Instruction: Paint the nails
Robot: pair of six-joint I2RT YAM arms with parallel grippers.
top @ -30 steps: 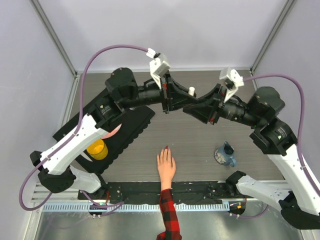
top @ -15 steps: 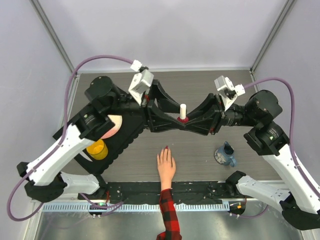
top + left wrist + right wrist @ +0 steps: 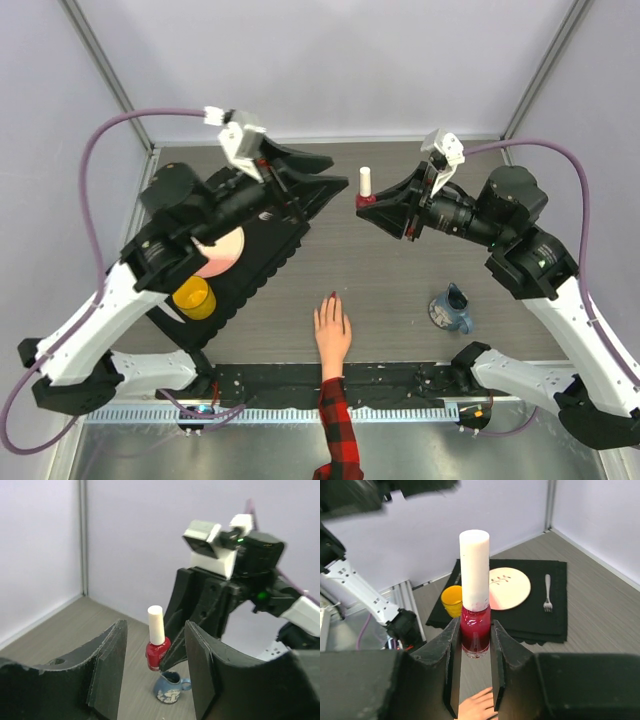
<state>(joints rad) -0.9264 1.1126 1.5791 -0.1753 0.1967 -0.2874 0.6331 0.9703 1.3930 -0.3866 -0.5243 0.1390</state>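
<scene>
The pale hand [image 3: 331,330] with a red-and-black plaid sleeve lies flat at the table's near middle. Its nails are tiny, and one fingertip [image 3: 332,296] looks red-tinted. My right gripper [image 3: 363,205] is shut on a red polish bottle [image 3: 366,190] with a white cap and holds it upright above the table. In the right wrist view the bottle [image 3: 475,630] sits between the gripper's [image 3: 473,627] pads, above the hand's fingers [image 3: 477,707]. My left gripper [image 3: 336,172] is open and empty, just left of the bottle. In the left wrist view the gripper [image 3: 156,630] frames the bottle [image 3: 158,652].
A black placemat [image 3: 265,255] at the left holds a pink plate [image 3: 222,252], a yellow cup [image 3: 194,298] and a fork [image 3: 547,592]. A small blue jug [image 3: 452,310] stands at the right. The enclosure's walls ring the table.
The two grippers were together at the bottle. My left gripper has drawn back to the left, open. My right gripper has kept the capped bottle nearly in place.
</scene>
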